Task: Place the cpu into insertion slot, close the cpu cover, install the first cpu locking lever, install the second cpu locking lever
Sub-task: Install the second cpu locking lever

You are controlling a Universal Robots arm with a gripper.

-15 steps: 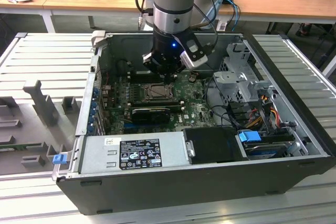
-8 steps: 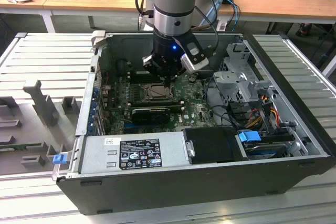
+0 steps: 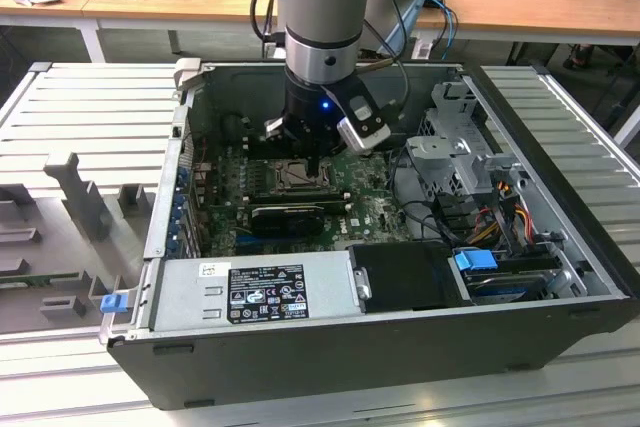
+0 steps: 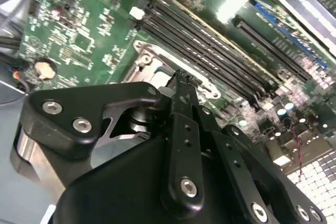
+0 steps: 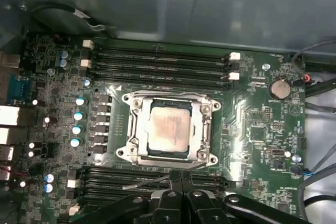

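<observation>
While the arm (image 3: 325,7) reaches down into the open computer case (image 3: 400,347), its gripper (image 3: 312,152) hangs just above the insertion slot (image 3: 296,176) on the green circuit board (image 3: 370,212) in the exterior view. In the first wrist view the cpu (image 5: 169,129) lies flat inside the insertion slot (image 5: 169,157), pale tan face up. The cpu cover (image 5: 137,129) is down over the slot, its silver frame ringing the chip so that the face shows through the square window. A thin metal lever (image 5: 147,183) slants beside the slot's edge nearest the gripper, across the nearer bank of black memory slots (image 5: 126,179). A second bank of memory slots (image 5: 157,64) lies on the far side of the slot.

The gripper (image 5: 181,179) sits just beside that near edge of the slot in the first wrist view, its two black fingers (image 5: 174,182) pressed together with nothing between them. In the second wrist view the gripper (image 4: 182,80) points its closed tip at the silver frame (image 4: 152,59) at the slot's rim; whether the tip touches metal I cannot tell.

In the exterior view a long black graphics card (image 3: 288,217) lies near the slot, and a grey power supply (image 3: 255,292) sits in front of the card, against the case wall.
</observation>
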